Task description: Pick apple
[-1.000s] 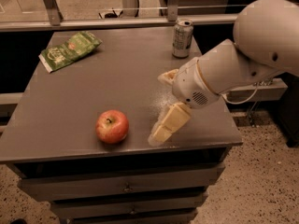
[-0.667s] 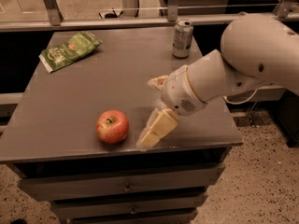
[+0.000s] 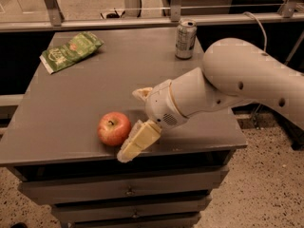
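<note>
A round red apple with yellow blush and a short dark stem sits on the grey table top, near the front edge. My gripper comes in from the right on a white arm and is open. One cream finger lies just right of and in front of the apple, reaching the table's front edge. The other finger is behind and to the right of the apple. The apple lies at the mouth of the open fingers, and the near finger looks close to or touching it.
A green snack bag lies at the back left of the table. A soda can stands upright at the back right. The table is a cabinet with drawers below. A rail and a glass pane run behind.
My gripper has moved left along the table toward the apple; its near finger went from well right of the apple to right beside it. The apple has not moved.
</note>
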Motion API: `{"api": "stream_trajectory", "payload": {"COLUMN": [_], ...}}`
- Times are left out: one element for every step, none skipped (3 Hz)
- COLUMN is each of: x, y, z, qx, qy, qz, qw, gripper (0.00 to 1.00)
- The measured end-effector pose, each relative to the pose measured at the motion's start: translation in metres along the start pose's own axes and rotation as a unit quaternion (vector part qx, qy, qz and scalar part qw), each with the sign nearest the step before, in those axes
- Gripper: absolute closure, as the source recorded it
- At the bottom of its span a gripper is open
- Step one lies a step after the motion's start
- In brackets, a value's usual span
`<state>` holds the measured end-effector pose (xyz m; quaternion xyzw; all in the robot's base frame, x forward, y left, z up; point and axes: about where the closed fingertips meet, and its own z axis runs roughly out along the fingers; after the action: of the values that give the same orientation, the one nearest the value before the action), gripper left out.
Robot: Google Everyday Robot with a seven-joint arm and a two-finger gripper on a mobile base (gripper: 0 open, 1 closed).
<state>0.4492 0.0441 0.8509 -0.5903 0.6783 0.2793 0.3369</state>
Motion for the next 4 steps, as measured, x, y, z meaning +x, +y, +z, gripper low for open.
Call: {"api": "stream_trajectory", "payload": {"x": [0.005,0.012,0.0,-0.013], "y": [0.002,-0.004,-0.02,-0.038], "z": [0.005,-0.008,-0.04,-0.075], "qx": [0.006,0.025,0.054,0.078], "qy": [-0.005,-0.005,-0.006,-0.003], "qz": [0.008,0.017,0.007,-0.003], "qw": [0.9999,0.9995,0.9985,0.997], "gripper": [0.33,0.64,0.95,0.97]}}
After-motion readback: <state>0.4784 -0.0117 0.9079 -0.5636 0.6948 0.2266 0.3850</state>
